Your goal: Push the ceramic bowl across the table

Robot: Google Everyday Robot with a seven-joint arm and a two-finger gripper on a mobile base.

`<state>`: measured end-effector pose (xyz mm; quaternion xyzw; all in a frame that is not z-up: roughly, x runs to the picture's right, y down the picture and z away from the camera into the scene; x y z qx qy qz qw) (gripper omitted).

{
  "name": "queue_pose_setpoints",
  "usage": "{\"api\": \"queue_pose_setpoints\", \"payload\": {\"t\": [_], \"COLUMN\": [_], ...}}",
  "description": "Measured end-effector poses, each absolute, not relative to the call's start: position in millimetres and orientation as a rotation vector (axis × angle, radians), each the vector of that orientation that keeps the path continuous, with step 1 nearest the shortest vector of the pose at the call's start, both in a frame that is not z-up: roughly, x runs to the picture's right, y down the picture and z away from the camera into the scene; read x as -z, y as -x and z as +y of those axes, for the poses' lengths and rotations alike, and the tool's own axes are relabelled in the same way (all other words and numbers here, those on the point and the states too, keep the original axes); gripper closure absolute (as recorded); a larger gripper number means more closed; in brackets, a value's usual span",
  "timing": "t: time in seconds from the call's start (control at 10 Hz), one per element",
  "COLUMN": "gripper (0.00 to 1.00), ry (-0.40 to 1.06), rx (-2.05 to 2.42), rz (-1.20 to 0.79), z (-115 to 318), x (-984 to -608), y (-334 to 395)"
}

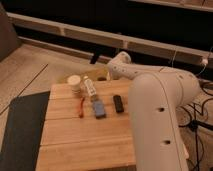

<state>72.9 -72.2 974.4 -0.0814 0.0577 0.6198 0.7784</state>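
Note:
The light wooden table fills the lower middle of the camera view. I partly see the dark blue-grey ceramic bowl; it is at the table's far edge, by the gripper. My white arm reaches from the right over the table's far right corner. Its wrist bends down to the gripper at the table's far edge. A small cream cup stands at the far left of the table, to the left of the gripper.
On the table lie a small bottle, a thin red item, a blue object and a black object. A dark grey floor mat lies left of the table. Cables run at the right.

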Motion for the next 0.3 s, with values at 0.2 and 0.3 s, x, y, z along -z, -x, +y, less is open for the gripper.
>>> {"api": "queue_pose_setpoints", "payload": {"t": [0.2,0.3], "gripper": [0.35,0.35], "ry": [0.176,0.177], "rx": [-1.341,-1.339], "rz": [0.124,0.124], "z": [-72.5,-72.3], "x": [-974.2,-974.4], "y": [-73.0,-71.5]}}
